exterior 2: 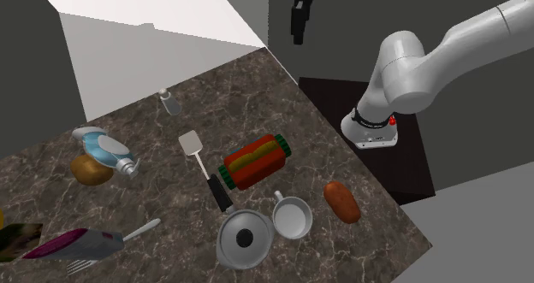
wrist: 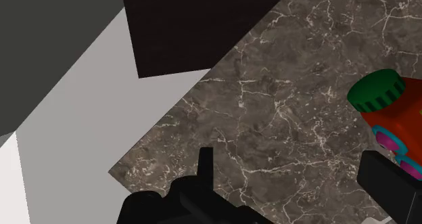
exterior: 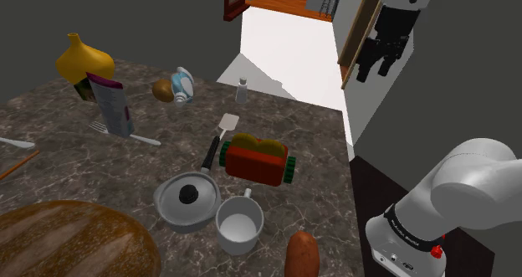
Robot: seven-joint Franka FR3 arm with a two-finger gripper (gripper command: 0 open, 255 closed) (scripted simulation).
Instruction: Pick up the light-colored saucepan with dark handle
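White arm (exterior 2: 402, 63), dark joints (exterior: 408, 223), black hand (exterior: 376, 70)

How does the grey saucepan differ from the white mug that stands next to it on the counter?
The saucepan is closed by a lid with a dark knob; the mug is open and its inside shows. The saucepan is wider and lower, the mug narrower and taller. The saucepan is grey, the mug whiter. Both stand upright, side by side, on the dark marbled counter.

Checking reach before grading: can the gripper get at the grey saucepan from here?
Likely yes. The open gripper hangs high, well away from the saucepan, and nothing stands over the pan. The white mug crowds one side of its rim, and a spatula lies by another.
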